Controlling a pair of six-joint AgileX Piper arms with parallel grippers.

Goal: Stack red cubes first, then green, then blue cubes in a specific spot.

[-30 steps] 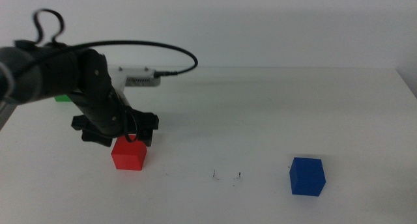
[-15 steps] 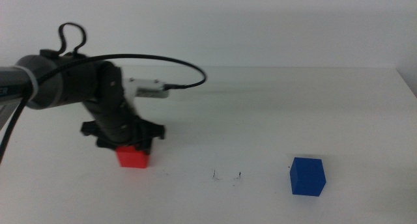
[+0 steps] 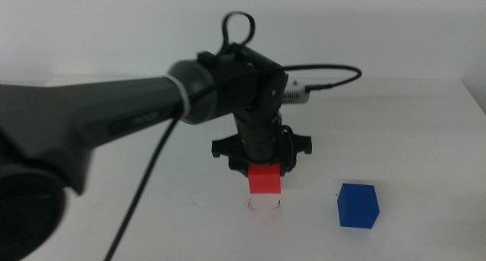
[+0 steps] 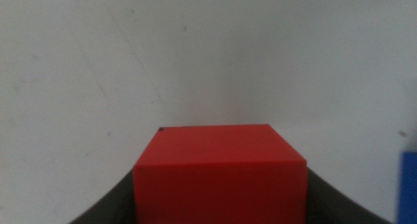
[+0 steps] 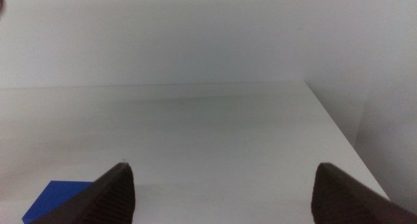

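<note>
The red cube (image 3: 266, 180) hangs a little above the white table, held by my left gripper (image 3: 263, 168), which is shut on it. Directly under it lie the dark specks of the specific spot (image 3: 263, 205). In the left wrist view the red cube (image 4: 220, 172) fills the space between the jaws. The blue cube (image 3: 358, 205) rests on the table to the right of the spot, and a corner of that blue cube (image 5: 58, 199) shows in the right wrist view. My right gripper (image 5: 221, 198) is open, out of the middle view. The green cube is hidden.
The left arm (image 3: 114, 117) reaches in from the left across the table, its cable (image 3: 326, 77) looping behind. The table's right edge (image 5: 339, 136) shows in the right wrist view.
My left gripper has carried the red cube from the left side of the table rightward, to above the dark specks. The blue cube has stayed put.
</note>
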